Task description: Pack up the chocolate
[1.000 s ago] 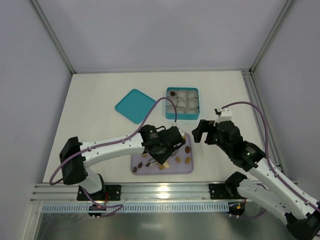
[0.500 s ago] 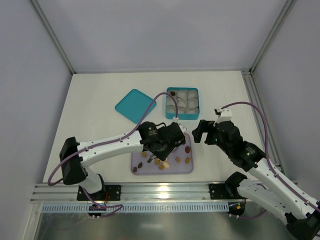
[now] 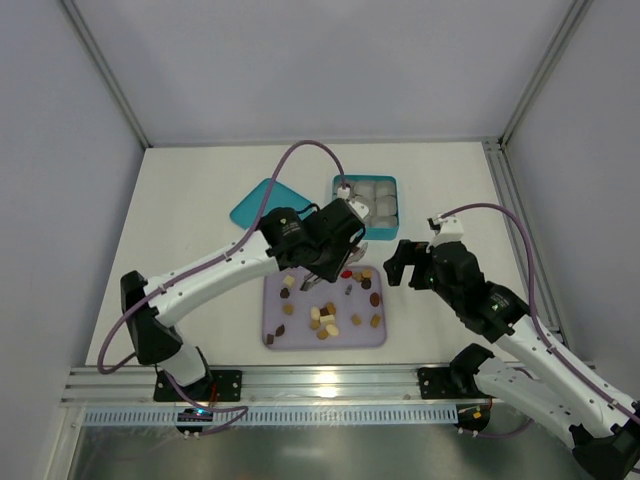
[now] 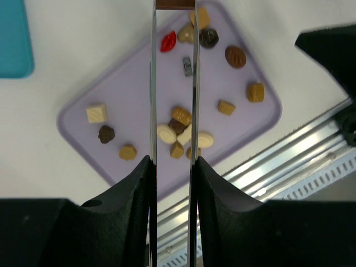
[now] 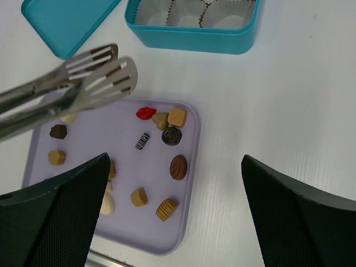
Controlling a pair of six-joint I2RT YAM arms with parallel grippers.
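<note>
Overhead, the left arm (image 3: pixel 215 275) crosses the left side of the teal box (image 3: pixel 378 237) and one corner of its lid (image 3: pixel 248 208), so the white paper cups (image 3: pixel 380 200) under it are hidden. The right wrist view cuts the box off at the top and shows only its near row of cups, with nothing brown in them. At the very top of the left wrist view, a dark brown strip (image 4: pixel 175 4) sits between the tips of the tongs (image 4: pixel 153 83). The frame cuts it off, and I cannot tell whether it is a piece of chocolate.

Only the right wrist view shows the tongs from the side. Their two slotted ends sit close together near the tray's far edge, with some dark brown at the tip. The left wrist view looks straight down the blades onto the chocolate (image 4: pixel 181 115). The pieces lie scattered over the purple tray (image 4: pixel 128 94), most of them loose and a few bunched in the middle. A red piece (image 4: pixel 168 40) lies near the far corner.

The left tool (image 4: pixel 172 161) is clenched on the tongs, with one of its fingers (image 4: pixel 139 189) pressing each blade so the blades run almost parallel with a narrow gap. The right tool (image 3: pixel 402 262) is spread wide and grasps nothing. Its fingers (image 5: pixel 61 217) hang above the bench at the tray's right side.
</note>
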